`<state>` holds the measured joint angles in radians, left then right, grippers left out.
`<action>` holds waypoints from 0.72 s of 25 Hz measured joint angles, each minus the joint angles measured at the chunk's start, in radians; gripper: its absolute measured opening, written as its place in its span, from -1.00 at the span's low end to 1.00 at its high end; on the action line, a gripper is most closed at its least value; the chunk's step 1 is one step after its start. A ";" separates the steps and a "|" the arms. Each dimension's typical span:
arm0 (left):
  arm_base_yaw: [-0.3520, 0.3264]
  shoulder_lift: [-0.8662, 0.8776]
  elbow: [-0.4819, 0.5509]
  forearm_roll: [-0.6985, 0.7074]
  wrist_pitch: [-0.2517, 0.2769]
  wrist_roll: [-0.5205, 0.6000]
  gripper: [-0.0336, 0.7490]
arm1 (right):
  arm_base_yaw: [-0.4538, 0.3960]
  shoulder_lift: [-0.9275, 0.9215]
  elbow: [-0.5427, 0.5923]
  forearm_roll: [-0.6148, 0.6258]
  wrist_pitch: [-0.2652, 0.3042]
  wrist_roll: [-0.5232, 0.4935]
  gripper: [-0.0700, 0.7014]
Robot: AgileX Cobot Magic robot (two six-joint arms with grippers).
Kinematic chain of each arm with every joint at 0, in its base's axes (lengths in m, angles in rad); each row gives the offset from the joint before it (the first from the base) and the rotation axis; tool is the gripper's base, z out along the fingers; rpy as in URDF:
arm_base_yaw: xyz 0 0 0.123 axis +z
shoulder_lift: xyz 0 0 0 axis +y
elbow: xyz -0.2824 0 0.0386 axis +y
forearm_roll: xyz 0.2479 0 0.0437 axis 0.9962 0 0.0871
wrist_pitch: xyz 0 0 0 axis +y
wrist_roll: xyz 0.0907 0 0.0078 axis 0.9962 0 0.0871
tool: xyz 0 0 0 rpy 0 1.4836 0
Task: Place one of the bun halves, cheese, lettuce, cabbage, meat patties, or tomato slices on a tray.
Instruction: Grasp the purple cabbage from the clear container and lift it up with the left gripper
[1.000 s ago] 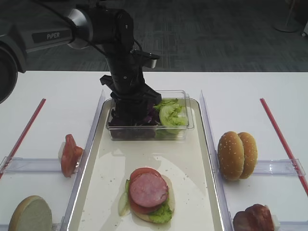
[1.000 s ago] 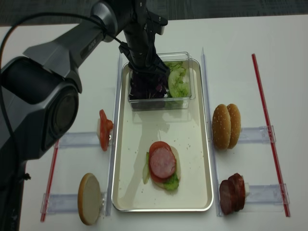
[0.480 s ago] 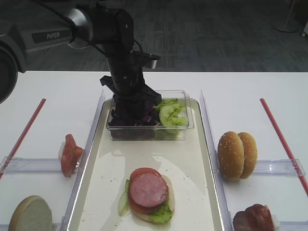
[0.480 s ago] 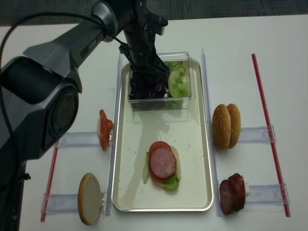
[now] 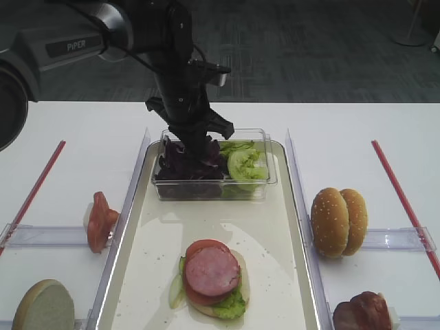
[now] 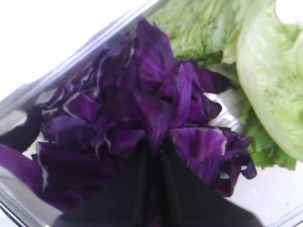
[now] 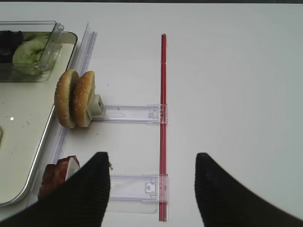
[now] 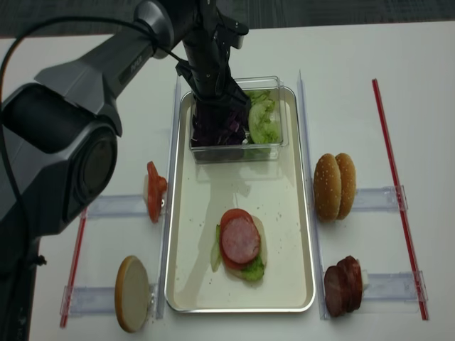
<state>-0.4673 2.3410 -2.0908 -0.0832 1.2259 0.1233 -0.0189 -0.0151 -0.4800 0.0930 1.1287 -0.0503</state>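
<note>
At the bottom of the high view, low in the centre, a stack sits on the large cream-white rectangular tray point(image 5: 271, 237): a pale bun base with light green crinkly lettuce point(image 5: 230, 306) poking out, a thin red tomato slice point(image 5: 199, 247), and a round pink meat patty point(image 5: 212, 271) on top. At the lower left edge a single bun half point(image 5: 42, 306) stands on a clear holder. At the lower right corner dark reddish meat slices point(image 5: 362, 311) lean in another holder.

Midway up, two sesame-seeded golden bun halves point(image 5: 338, 221) stand on edge at the right, and red tomato slices point(image 5: 100, 221) stand at the left, both outside the tray.

Farther up, in the upper centre, the small clear plastic box point(image 5: 258, 180) rests across the far end of the tray. More green leaves fill its right side. My left gripper point(image 5: 199, 146) reaches down into its left side, fingers clamped together on a piece of the dark purple crinkled cabbage point(image 6: 142, 118), which lies in that box.

My right gripper point(image 7: 151, 187) hangs with its fingers spread over bare white table point(image 7: 236, 94), holding nothing, near a thin red strip point(image 7: 163, 118).
</note>
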 joint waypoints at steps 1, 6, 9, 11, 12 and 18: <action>0.000 0.000 -0.016 0.000 0.000 0.000 -0.94 | 0.000 0.000 0.000 0.000 0.000 0.000 0.30; 0.000 0.000 -0.067 0.000 0.000 0.000 -0.94 | 0.000 0.000 0.000 -0.002 0.000 0.003 0.30; 0.000 0.000 -0.071 0.000 0.004 0.000 -0.94 | 0.000 0.000 0.000 -0.004 0.000 0.003 0.30; 0.000 -0.007 -0.071 0.002 0.005 0.000 -0.94 | 0.000 0.000 0.000 -0.004 0.000 0.003 0.30; 0.000 -0.022 -0.071 0.010 0.006 0.000 -0.94 | 0.000 0.000 0.000 -0.004 0.000 0.003 0.30; -0.001 -0.093 -0.046 0.024 0.007 0.000 -0.94 | 0.000 0.000 0.000 -0.006 0.000 0.005 0.30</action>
<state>-0.4680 2.2476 -2.1368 -0.0588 1.2329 0.1233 -0.0189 -0.0151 -0.4800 0.0870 1.1287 -0.0453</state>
